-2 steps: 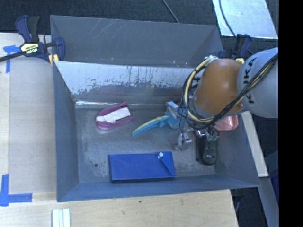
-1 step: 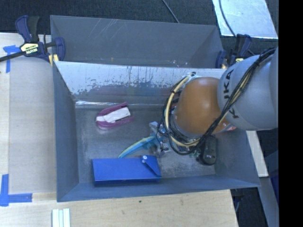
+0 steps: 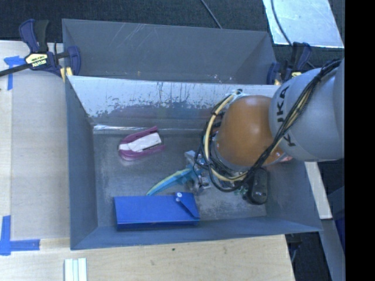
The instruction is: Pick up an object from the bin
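My gripper (image 3: 197, 170) is low in the middle of the bin, just left of the orange cover on the wrist. A slim teal and yellow-green tool (image 3: 167, 184) lies slanted on the floor, and its upper right end reaches right into the gripper. Whether the gripper has hold of it is hidden. A flat blue box (image 3: 153, 211) lies along the front wall, just below the gripper, with a small white mark at its right corner.
A pink and white oblong thing (image 3: 141, 144) lies toward the back left of the floor. A black thing (image 3: 258, 189) sits near the right wall under the arm's cables. The arm covers the bin's right part.
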`<state>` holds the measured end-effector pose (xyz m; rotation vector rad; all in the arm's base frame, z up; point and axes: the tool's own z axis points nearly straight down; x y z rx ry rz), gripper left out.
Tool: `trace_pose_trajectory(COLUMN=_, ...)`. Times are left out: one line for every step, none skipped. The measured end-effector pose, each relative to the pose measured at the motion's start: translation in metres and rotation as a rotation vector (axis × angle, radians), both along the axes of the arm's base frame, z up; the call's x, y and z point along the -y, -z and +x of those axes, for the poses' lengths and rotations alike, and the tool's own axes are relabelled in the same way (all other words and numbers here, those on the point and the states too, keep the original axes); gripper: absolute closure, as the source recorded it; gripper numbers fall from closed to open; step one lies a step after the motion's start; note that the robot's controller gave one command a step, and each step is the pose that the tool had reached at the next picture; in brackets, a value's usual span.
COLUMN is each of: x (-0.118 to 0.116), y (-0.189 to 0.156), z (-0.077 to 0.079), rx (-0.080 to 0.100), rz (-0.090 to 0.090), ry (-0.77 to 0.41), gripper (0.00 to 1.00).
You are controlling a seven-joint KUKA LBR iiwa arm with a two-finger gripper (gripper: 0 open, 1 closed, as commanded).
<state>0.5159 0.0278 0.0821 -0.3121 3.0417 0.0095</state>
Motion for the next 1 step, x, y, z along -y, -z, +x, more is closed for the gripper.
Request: trace_pose_trajectory(x=-0.0001, y=-0.0029, z=0.0004, rx=0.002, rz=0.0, ry=-0.001, gripper=1.0)
